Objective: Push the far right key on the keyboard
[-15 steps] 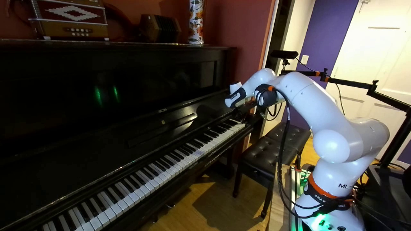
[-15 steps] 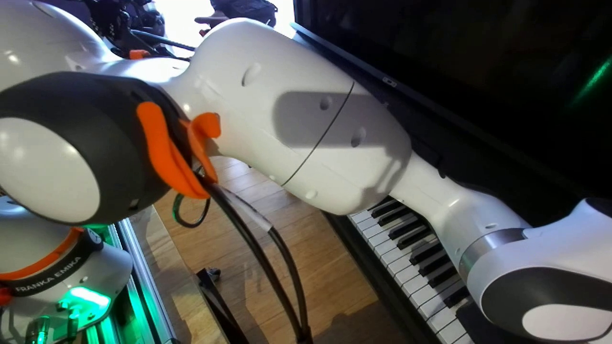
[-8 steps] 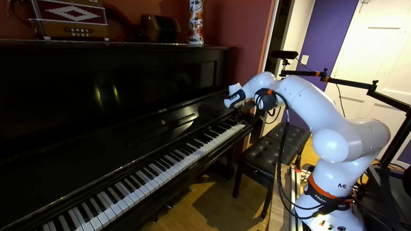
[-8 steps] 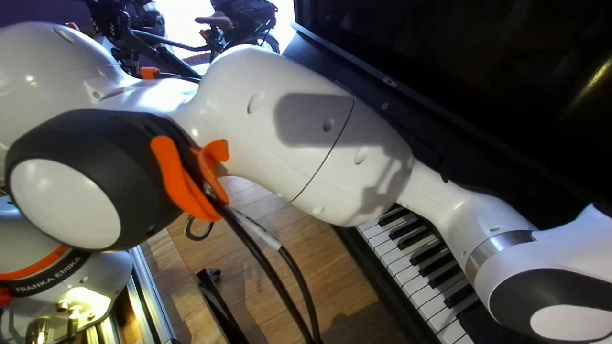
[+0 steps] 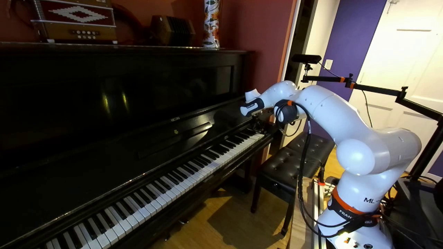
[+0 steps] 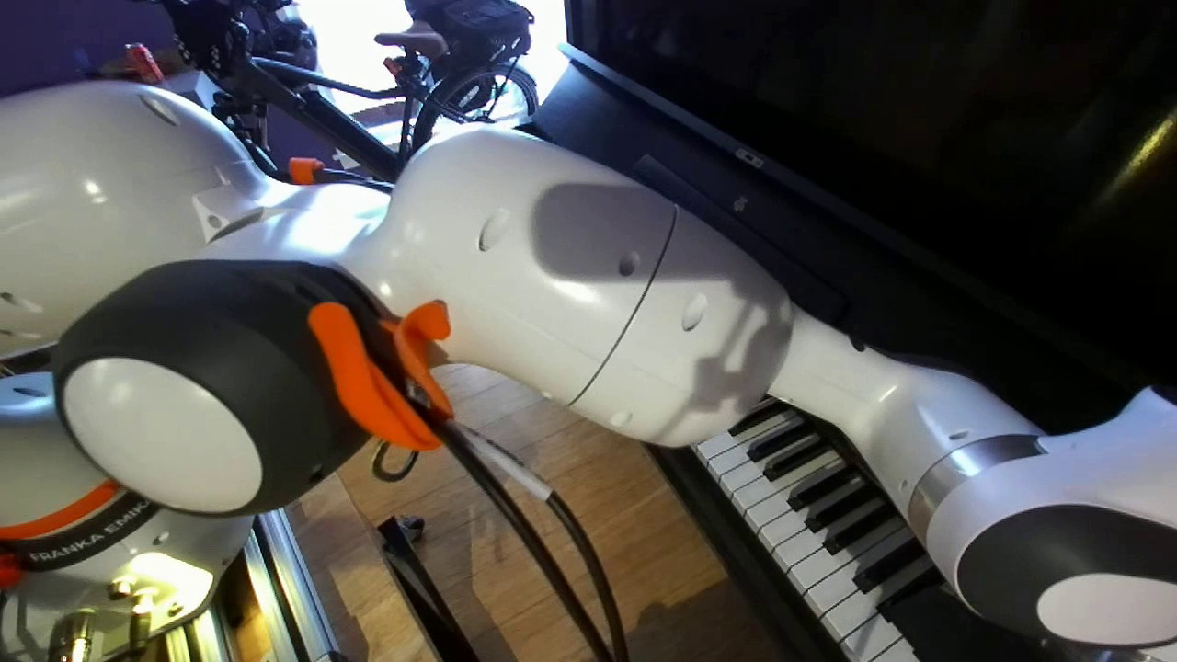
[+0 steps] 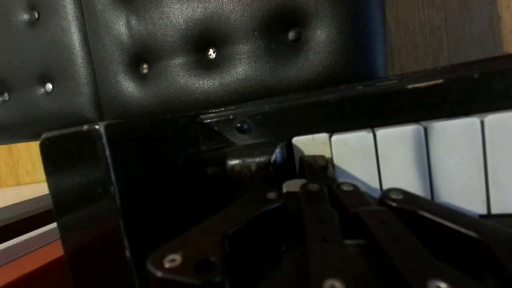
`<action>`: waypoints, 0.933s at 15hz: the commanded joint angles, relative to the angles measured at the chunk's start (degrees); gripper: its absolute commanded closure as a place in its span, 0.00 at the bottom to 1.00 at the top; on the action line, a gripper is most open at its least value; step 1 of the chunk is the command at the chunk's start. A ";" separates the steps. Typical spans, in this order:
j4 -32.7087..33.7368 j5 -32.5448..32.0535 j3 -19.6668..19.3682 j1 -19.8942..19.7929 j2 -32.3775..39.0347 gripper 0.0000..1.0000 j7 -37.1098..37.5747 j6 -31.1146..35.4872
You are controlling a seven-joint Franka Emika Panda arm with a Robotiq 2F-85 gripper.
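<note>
Key (image 7: 312, 144), white, far right end of the keyboard (image 5: 162, 199), partly hidden by my gripper (image 7: 317, 165) in the wrist view. Jaws: clenched together, over the key; contact I cannot tell. Piano (image 5: 86, 145): glossy black upright. Bench (image 5: 294, 160): black, tufted, near the piano's treble end. On the piano's top surface I count: accordion (image 5: 79, 22), smaller squeezebox (image 5: 173, 30), flower-patterned cylinder (image 5: 211, 24). Bicycle (image 6: 322, 118): behind my arm (image 6: 588, 294), in an exterior view.

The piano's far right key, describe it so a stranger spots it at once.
Find the black piano and follow its keyboard to the end by the bench. The far right key is the last white one, partly hidden by the gripper in the wrist view. Unlike its white neighbours, it has black casing on one side.
</note>
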 commanded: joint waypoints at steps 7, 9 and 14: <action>5.53 1.10 0.99 -2.01 2.35 1.00 -2.31 -3.54; 5.60 1.38 1.19 -2.20 1.79 1.00 -2.37 -3.96; 3.45 3.41 2.74 -3.24 -2.16 1.00 -3.94 -3.83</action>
